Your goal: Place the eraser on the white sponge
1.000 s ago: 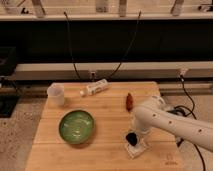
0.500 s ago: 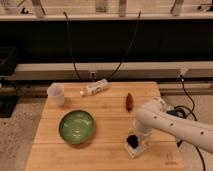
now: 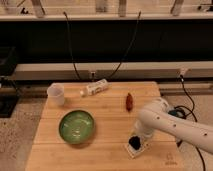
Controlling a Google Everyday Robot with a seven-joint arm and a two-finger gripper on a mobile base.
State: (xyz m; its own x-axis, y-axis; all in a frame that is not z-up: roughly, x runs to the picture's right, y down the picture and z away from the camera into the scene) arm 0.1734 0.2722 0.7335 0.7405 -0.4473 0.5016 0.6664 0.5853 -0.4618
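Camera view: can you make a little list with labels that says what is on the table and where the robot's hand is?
table: wooden top
green bowl: front left
white cup: back left
white bottle: lying on its side at the back
reddish-brown oblong object: right of middle
white sponge: front right
eraser: on the white sponge
gripper: down at the eraser

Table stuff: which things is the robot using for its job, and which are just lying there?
For the job:
- gripper, low at the table's front right
- eraser, black, at the gripper
- white sponge, under the eraser

Just lying about:
- green bowl
- white cup
- white bottle, on its side
- reddish-brown object
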